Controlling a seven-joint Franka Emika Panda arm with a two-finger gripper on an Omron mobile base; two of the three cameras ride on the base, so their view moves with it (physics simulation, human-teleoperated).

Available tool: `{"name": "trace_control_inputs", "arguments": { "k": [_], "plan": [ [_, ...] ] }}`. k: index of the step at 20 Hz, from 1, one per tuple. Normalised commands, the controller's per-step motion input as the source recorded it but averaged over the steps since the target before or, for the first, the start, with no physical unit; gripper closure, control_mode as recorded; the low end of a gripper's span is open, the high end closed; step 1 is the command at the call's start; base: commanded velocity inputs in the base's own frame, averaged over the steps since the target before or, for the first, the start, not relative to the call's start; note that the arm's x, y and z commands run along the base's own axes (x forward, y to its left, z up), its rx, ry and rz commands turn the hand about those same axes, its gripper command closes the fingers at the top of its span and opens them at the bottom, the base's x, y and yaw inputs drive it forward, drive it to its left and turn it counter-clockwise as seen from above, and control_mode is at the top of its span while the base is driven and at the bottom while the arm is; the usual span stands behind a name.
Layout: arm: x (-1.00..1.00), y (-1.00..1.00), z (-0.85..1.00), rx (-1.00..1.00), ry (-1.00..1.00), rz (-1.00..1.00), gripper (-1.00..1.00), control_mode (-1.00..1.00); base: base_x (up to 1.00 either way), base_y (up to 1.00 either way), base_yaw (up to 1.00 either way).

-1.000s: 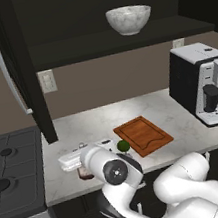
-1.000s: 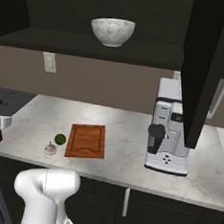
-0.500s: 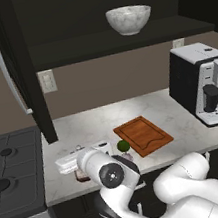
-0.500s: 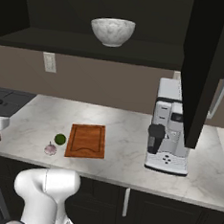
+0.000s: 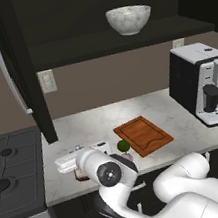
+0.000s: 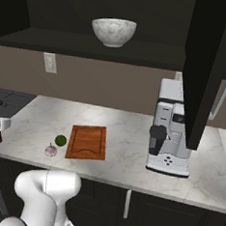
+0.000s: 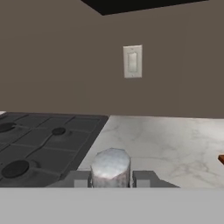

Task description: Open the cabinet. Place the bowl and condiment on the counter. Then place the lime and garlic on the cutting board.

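The cabinet [image 5: 15, 71] stands open, and the white marbled bowl [image 5: 129, 18] [image 6: 114, 31] sits on its shelf. My gripper [image 7: 110, 177] [image 5: 79, 163] hangs low over the left end of the counter [image 5: 94, 126] beside the stove, shut on the condiment. The bottle's white cap [image 7: 110, 167] sits between the fingers, and its dark-red body [image 5: 82, 174] shows under the hand. The lime [image 6: 60, 140] [image 5: 122, 145] and the garlic [image 6: 50, 150] lie on the counter just left of the cutting board [image 6: 87, 142] [image 5: 143, 135], apart from it.
A black gas stove [image 5: 10, 169] [image 7: 39, 144] borders the counter on the left. A coffee machine [image 5: 206, 88] [image 6: 169, 134] stands at the right, under the open right door [image 6: 206, 70]. A wall outlet [image 7: 132, 61] is straight ahead of the hand.
The hand and elbow have drifted slightly left toward the stove with the bottle still held. Bowl, lime, garlic and board have not moved.
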Motion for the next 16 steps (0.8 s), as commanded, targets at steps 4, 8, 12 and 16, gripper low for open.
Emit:
{"name": "trace_control_inputs", "arguments": {
  "k": [4,8,12,16],
  "plan": [
    [0.11,0.00,-0.18,0.00,0.00,0.00,1.00,-1.00,0.00,0.00,0.00],
    [0.04,0.00,-0.17,0.00,0.00,0.00,1.00,-1.00,0.00,0.00,0.00],
    [0.03,0.00,-0.11,0.00,0.00,0.00,1.00,-1.00,0.00,0.00,0.00],
    [0.06,0.00,-0.14,0.00,0.00,0.00,1.00,-1.00,0.00,0.00,0.00]
  ]
}}
